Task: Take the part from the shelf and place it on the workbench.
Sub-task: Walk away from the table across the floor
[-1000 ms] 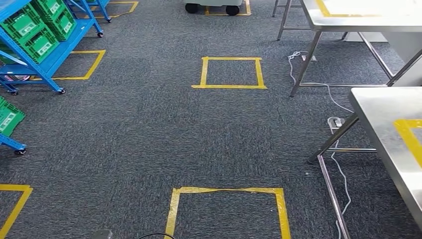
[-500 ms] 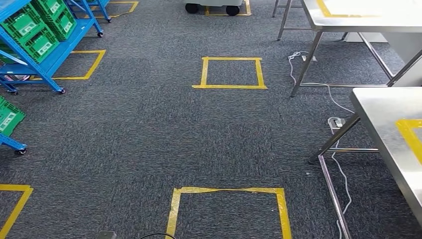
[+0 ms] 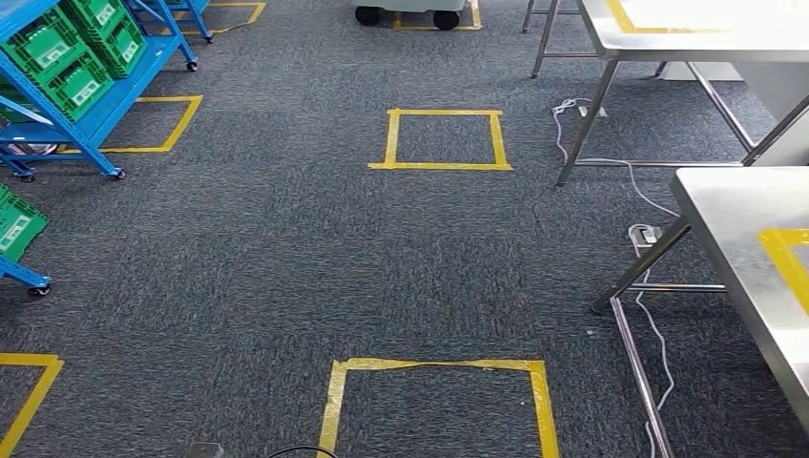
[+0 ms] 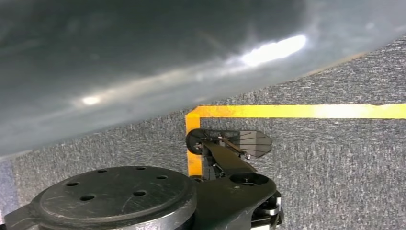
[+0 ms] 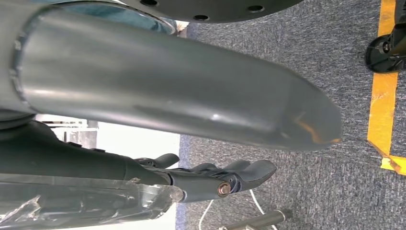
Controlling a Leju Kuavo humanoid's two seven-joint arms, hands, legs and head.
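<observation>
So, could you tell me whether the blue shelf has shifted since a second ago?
No. The blue shelf keeps its place beside the yellow floor square.

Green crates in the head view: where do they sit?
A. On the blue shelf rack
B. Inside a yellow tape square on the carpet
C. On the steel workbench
A: the green crates sit on the tiers of the blue shelf rack at upper left.

Floor plan from the head view — shelf (image 3: 67, 86) far left, bins (image 3: 57, 52) on its tiers; workbench (image 3: 754, 258) at right, second table (image 3: 687, 33) behind it; cable (image 3: 649, 315) under the workbench; taped squares (image 3: 444, 138) on the carpet (image 3: 286, 258) between
</observation>
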